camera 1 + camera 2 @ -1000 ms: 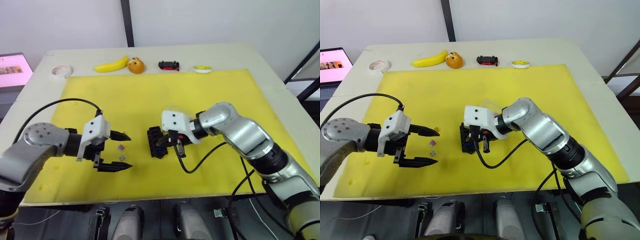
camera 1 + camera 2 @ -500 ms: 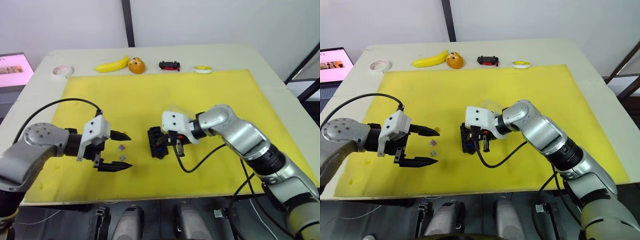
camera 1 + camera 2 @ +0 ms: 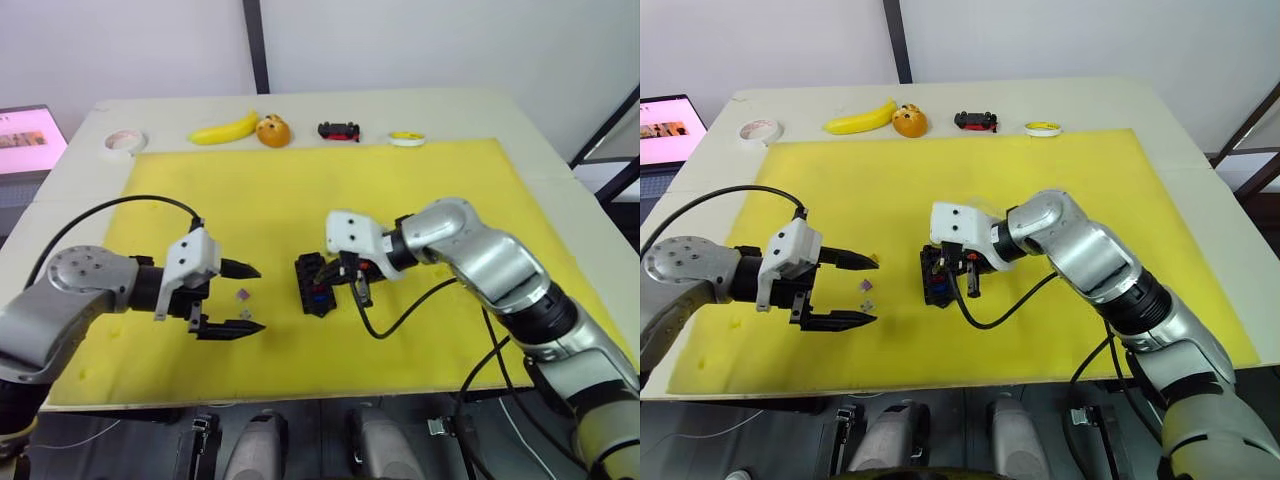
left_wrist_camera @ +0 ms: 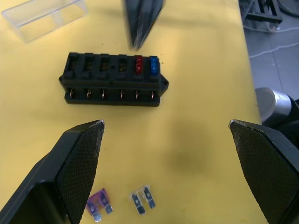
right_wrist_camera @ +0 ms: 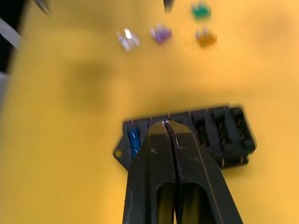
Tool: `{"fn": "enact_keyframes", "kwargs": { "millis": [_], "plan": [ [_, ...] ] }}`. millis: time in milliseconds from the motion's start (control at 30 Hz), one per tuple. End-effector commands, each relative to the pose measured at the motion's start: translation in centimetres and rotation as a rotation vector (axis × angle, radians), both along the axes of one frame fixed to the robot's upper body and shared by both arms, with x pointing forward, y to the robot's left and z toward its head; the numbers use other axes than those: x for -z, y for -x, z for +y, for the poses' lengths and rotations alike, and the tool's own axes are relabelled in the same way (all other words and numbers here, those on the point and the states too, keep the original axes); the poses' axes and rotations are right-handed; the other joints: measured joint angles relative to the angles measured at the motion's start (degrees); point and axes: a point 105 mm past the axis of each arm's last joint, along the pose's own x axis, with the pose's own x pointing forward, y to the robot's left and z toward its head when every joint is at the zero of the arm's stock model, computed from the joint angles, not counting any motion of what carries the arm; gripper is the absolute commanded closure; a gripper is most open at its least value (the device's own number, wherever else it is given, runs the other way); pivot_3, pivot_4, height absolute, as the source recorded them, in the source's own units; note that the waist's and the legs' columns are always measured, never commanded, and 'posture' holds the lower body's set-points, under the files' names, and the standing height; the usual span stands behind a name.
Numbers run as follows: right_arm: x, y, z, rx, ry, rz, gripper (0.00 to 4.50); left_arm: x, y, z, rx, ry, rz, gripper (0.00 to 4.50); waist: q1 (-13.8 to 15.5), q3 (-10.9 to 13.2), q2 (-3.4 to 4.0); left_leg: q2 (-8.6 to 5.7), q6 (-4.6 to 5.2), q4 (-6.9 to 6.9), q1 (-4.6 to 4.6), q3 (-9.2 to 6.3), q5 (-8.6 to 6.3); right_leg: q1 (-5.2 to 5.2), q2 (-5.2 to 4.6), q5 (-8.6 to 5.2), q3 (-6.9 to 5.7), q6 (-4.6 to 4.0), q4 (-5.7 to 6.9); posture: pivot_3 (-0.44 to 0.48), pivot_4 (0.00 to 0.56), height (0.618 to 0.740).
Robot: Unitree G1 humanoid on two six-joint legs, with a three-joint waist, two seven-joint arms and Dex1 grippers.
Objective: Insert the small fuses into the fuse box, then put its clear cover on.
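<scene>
A: What takes up most of the head views?

B: The large yellow rectangular mat (image 3: 300, 190), filling the middle on a pale tabletop (image 3: 560, 170). A little below centre lies the small black rectangular plastic fuse box (image 3: 936, 278).

A: What is in it?

B: In the left wrist view the fuse box (image 4: 114, 80) has two slots filled at one end: a red blade fuse (image 4: 138, 65) and, next to it at the very end, a blue blade fuse (image 4: 153, 65). The other four slots of that row are empty.

A: The cover?

B: The transparent rectangular plastic cover (image 4: 46, 17) lies on the mat in the upper left of the left wrist view, apart from the box and not on it.

A: The grippers?

B: The left gripper (image 3: 232, 298), lower left of the left eye view, is spread wide and grips nothing; it hangs over the mat. The right gripper (image 5: 168, 125) has its two black fingers pressed together, tips over the box beside the blue fuse. Whether they touch the box I cannot tell.

A: Loose fuses?

B: Left of the box: a purple fuse (image 4: 100, 202) beside a pale clear fuse (image 4: 142, 201), and in the upper part of the right wrist view a green fuse (image 5: 201, 10) above an amber fuse (image 5: 206, 37).
</scene>
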Motion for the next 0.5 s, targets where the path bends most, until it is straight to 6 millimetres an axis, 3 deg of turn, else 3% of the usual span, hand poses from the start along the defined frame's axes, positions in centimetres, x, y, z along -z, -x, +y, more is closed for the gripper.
{"fn": "enact_keyframes", "kwargs": {
  "millis": [33,267,333,433,500],
  "plan": [
    [-3.8,1.3,-1.0,-0.060,-0.069,-0.085,4.46,-2.2,-0.6,2.2,-0.095,0.020,-0.036,0.00,0.0,0.0,0.00,0.00,0.00,0.00,0.00,0.00,0.00,-0.01,0.00,0.00,0.00,0.00,0.00,0.000,0.150,0.740],
    [-3.9,-0.1,-6.4,0.062,-0.011,-0.130,4.46,-1.8,-0.7,8.1,-0.281,-0.068,-0.004,0.00,0.0,0.0,0.01,0.00,0.02,-0.02,0.01,0.05,-0.01,0.00,-0.02,0.00,-0.02,0.00,-0.05,0.000,0.150,0.740],
    [-3.5,-0.7,-8.8,0.118,0.028,-0.145,4.46,-1.5,-0.5,10.5,-0.354,-0.098,0.017,0.00,0.0,0.0,0.01,0.01,0.02,-0.02,0.01,0.05,-0.01,0.00,-0.01,0.00,-0.03,0.00,-0.05,0.000,0.150,0.740],
    [-3.3,-1.3,-12.0,0.205,0.073,-0.152,3.60,-1.1,0.1,13.6,-0.435,-0.147,0.062,0.00,0.0,0.0,0.01,0.01,0.03,-0.03,0.00,0.09,-0.02,-0.01,-0.02,0.00,-0.03,0.00,-0.07,0.000,0.150,0.740],
    [-3.3,-1.6,-13.5,0.247,0.085,-0.151,2.63,-0.9,0.4,14.7,-0.457,-0.173,0.078,0.00,0.0,0.0,0.03,0.01,0.04,-0.03,0.01,0.14,-0.02,-0.01,-0.03,0.00,-0.02,0.00,-0.08,0.000,0.150,0.740]
  ]
}}
